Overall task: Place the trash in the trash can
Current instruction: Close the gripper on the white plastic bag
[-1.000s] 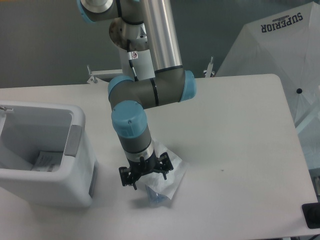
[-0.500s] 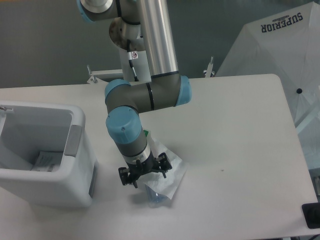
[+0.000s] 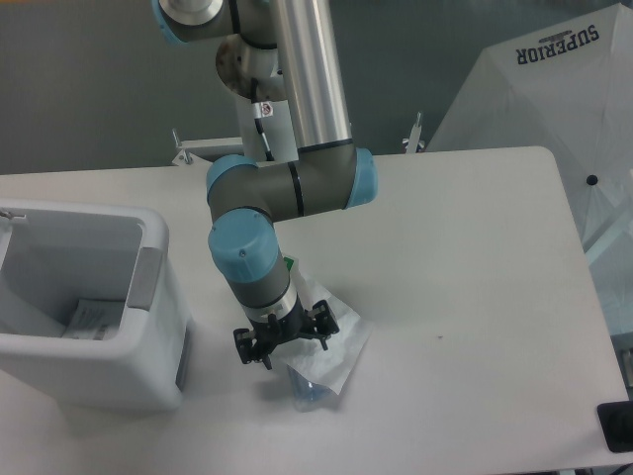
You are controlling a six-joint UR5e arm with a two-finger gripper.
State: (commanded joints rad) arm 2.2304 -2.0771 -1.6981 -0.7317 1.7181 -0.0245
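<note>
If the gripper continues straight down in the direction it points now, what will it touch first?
Most likely the white plastic bag lying on the table. The gripper points down over the bag's left part. Depth is unclear from this single view, so it might touch bare table beside it instead.

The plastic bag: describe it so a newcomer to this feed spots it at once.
Start at the big white trash can on the table's left. Just right of it hangs the gripper; the plastic bag lies crumpled under it, thin and translucent, with something green showing past its far edge.
</note>
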